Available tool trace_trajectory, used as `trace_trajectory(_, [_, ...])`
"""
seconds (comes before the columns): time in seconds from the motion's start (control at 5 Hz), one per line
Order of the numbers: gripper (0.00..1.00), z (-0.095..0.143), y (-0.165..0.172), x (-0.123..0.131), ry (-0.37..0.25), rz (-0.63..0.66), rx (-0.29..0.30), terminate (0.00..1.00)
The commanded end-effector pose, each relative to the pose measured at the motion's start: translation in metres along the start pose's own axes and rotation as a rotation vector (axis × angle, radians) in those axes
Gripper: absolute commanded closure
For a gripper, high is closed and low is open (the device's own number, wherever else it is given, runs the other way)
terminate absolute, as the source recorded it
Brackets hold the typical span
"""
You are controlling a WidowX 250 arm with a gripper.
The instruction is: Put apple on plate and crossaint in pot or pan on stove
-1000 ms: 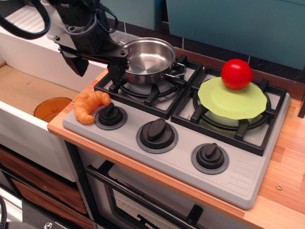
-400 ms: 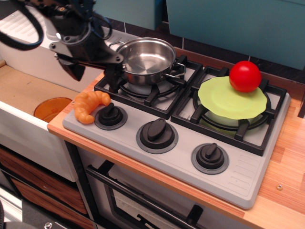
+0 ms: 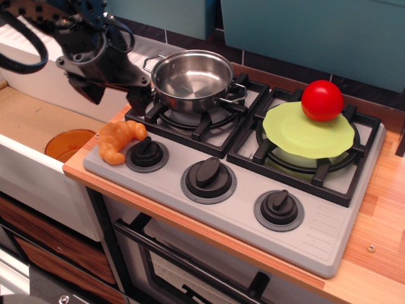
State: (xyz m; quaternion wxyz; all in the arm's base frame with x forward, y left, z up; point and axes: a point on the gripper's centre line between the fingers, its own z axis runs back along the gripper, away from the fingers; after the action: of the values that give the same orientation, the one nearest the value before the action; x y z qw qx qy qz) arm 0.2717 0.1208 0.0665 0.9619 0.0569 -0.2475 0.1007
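The red apple (image 3: 322, 100) rests on the far edge of the lime-green plate (image 3: 308, 133), which lies on the right burner of the grey stove (image 3: 253, 209). The steel pot (image 3: 192, 80) stands empty on the left burner. The golden croissant (image 3: 120, 139) lies at the stove's front left corner, beside the left knob. My gripper (image 3: 112, 96) hangs open and empty just left of the pot, above and behind the croissant.
An orange-brown disc (image 3: 68, 144) lies in the sunken area left of the counter. Three dark knobs (image 3: 208, 177) line the stove's front. A wooden counter (image 3: 380, 253) runs along the right. Teal wall panels stand behind.
My gripper has moved left, away from the pot's rim. The apple has rolled a little to the right along the plate's far edge and settled.
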Motion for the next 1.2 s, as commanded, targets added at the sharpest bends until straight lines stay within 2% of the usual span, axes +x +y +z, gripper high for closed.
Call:
trace_trajectory(0.0, [0.00,-0.012,0.008,-0.006,-0.051,-0.013,-0.002,0.00])
trace_trajectory(0.4, [0.00,-0.025,0.008,-0.021,-0.065,0.002,-0.005,0.00])
trace_trajectory(1.0, [0.00,-0.031,0.000,-0.033,-0.043,0.030,-0.006,0.00])
